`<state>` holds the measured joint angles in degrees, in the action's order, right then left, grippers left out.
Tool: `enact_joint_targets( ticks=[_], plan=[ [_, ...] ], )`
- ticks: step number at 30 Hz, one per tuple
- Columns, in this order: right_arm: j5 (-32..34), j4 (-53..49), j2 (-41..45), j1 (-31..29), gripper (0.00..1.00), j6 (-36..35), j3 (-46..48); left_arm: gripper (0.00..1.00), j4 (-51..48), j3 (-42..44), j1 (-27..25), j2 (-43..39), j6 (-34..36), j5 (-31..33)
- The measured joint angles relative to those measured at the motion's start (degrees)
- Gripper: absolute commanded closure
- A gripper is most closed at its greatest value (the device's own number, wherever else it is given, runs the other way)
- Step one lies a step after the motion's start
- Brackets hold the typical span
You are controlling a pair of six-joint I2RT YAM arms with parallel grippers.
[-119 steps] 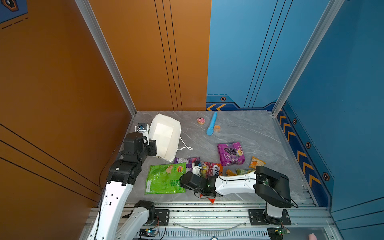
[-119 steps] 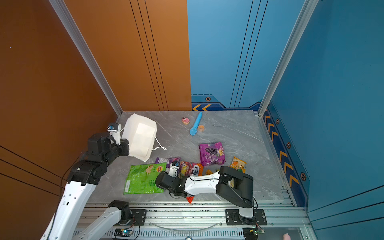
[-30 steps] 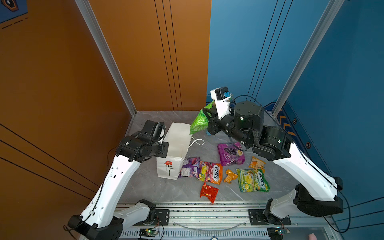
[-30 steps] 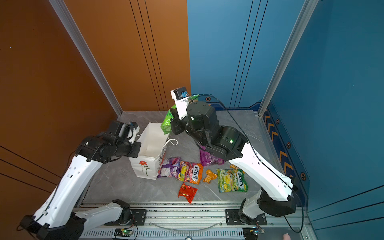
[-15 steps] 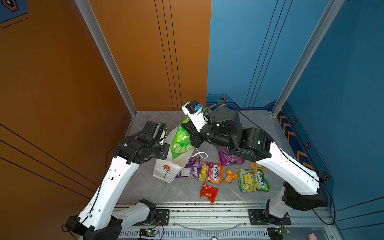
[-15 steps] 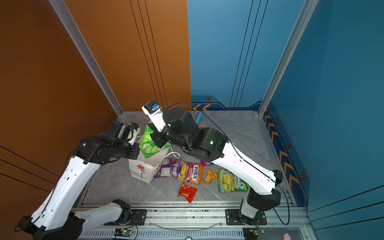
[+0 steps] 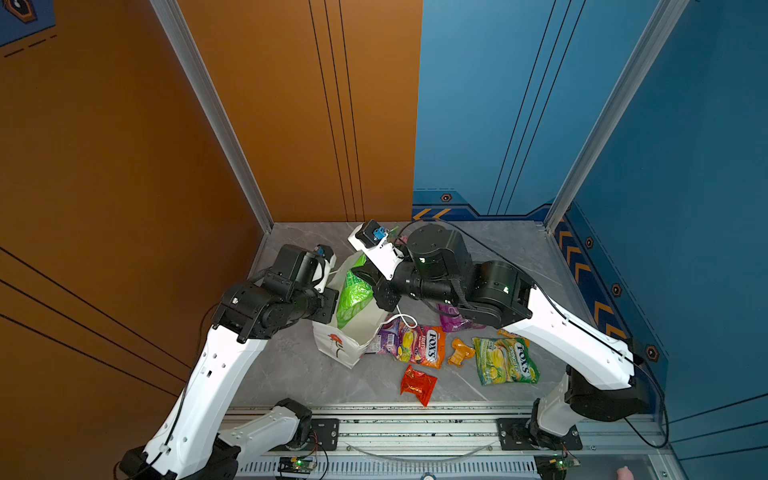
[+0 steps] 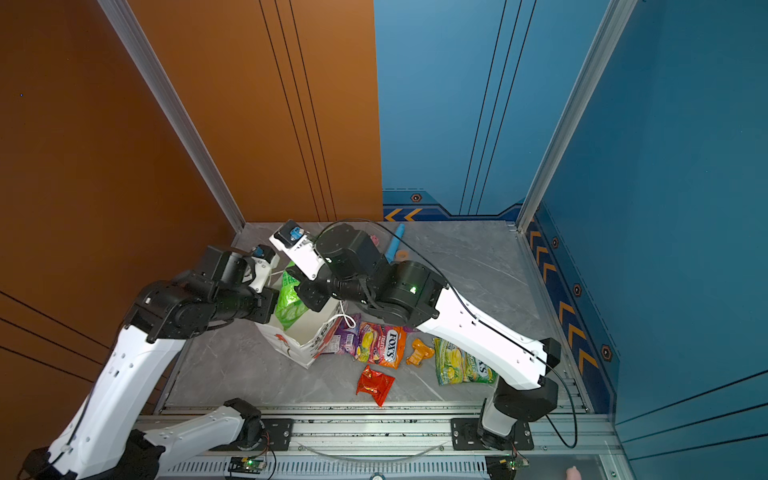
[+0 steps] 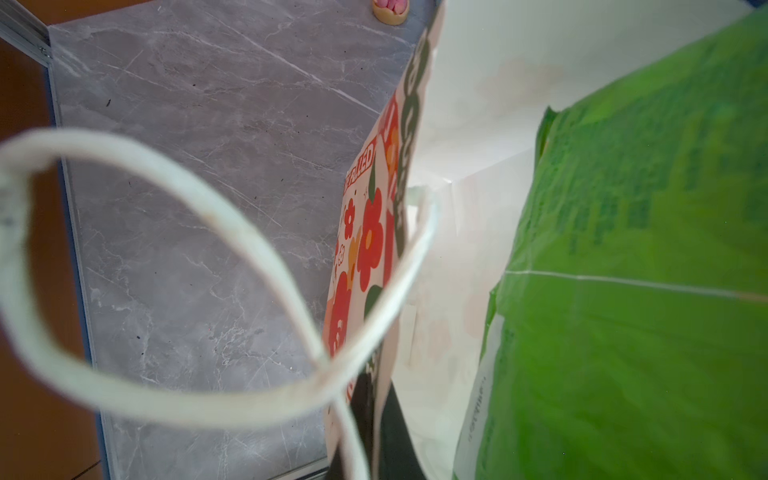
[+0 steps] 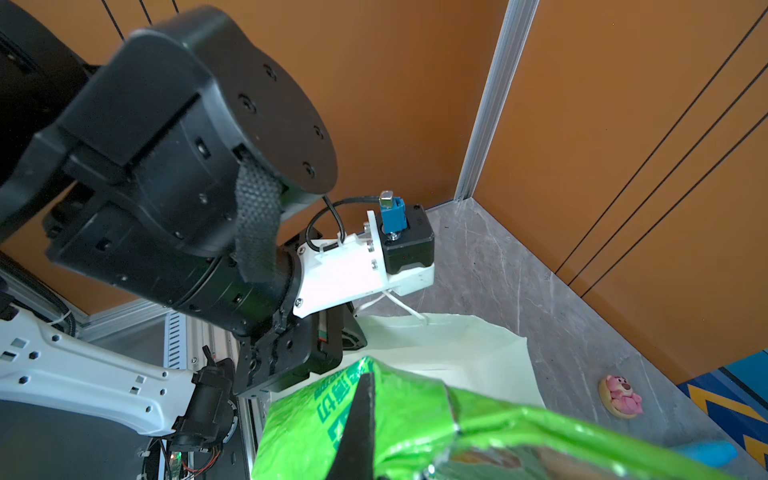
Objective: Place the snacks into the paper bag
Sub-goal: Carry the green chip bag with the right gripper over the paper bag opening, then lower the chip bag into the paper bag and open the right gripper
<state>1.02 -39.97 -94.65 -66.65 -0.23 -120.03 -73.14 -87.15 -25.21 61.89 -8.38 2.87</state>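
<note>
Right gripper (image 7: 368, 286) clamps the light, slippery chip bag (image 7: 352, 297) by its top seam; left gripper (image 7: 329, 305), just beside, pinches the flimsy paper bag (image 7: 336, 347) rim.

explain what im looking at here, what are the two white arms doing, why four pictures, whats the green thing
Those are a robot's left arm and right arm, each ending in a gripper. Two near-identical pictures look down from overhead; the other two come from cameras on the arms' wrists, hence the close-ups. The left gripper is shut on the rim of the flowered paper bag, holding it open. The right gripper is shut on the green thing, a large green chip bag, partly inside the bag's mouth. On the grey marble table lie an orange FOX'S bag, a green FOX'S bag, a red packet, a small orange packet and a purple pack. At the back sit a blue tube and a small pink toy.
</note>
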Motion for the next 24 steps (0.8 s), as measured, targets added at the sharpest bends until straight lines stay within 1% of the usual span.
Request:
enact_joint_targets(
  ticks=[5,10,20,24],
  plan=[
    [0.0,0.1,0.0,0.0,1.00,0.1,1.0,1.00,0.0,0.0,0.0,-0.2,0.0,0.0],
    [0.2,1.0,-0.2,0.0,1.00,0.7,4.7,1.00,0.1,0.0,0.0,-0.2,0.0,0.0],
    [2.7,3.0,-3.0,0.2,1.00,5.2,9.9,1.00,0.9,0.1,0.0,-1.0,0.0,1.4],
    [3.8,3.2,-4.2,0.3,1.00,8.6,11.1,1.00,2.4,0.9,0.1,-1.8,-0.1,2.3]
  ],
)
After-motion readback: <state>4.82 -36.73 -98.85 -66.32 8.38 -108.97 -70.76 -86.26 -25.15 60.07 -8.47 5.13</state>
